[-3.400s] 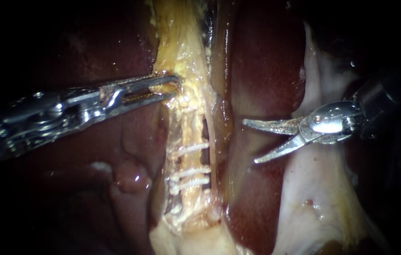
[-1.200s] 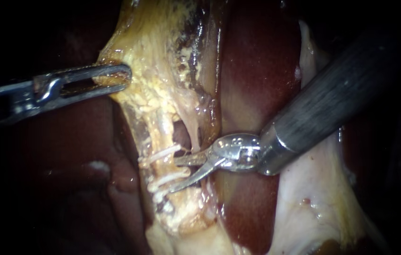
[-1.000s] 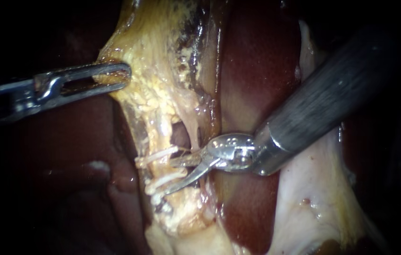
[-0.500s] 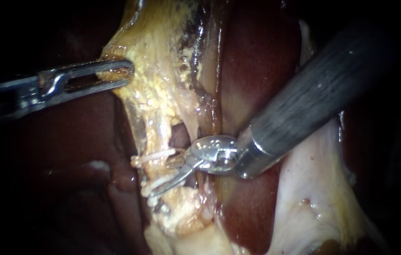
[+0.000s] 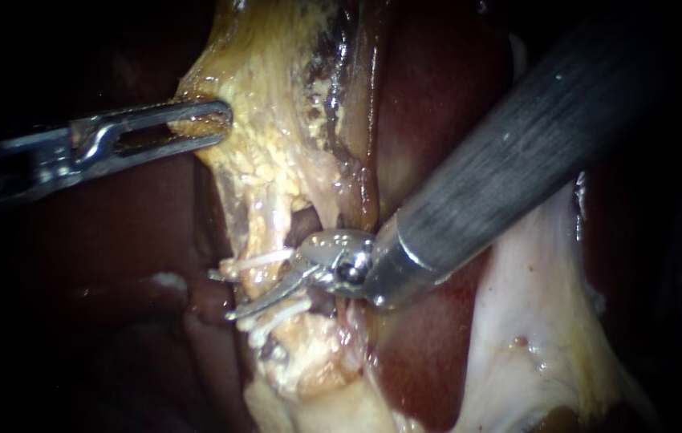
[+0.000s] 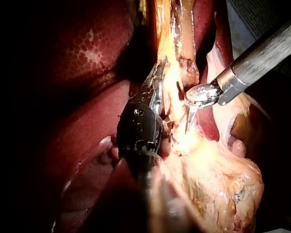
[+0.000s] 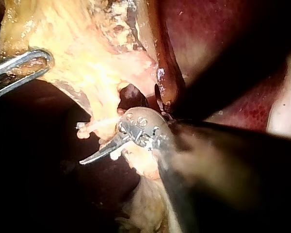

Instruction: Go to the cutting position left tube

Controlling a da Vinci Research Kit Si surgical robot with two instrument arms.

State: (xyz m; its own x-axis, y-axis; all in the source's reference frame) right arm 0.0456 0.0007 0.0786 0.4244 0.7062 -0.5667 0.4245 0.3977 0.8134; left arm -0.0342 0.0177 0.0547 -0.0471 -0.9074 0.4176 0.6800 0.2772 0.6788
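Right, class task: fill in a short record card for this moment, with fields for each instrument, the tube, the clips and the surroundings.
Left instrument: jaws shut on the yellow tissue above the tubes.
Right instrument: blades open at the left tube, one blade lying in front of it, the other mostly hidden.
Left tube: in one piece, crossed by white clips.
Blade position: between the upper clip and the lower clip.
Surroundings: dark red liver.
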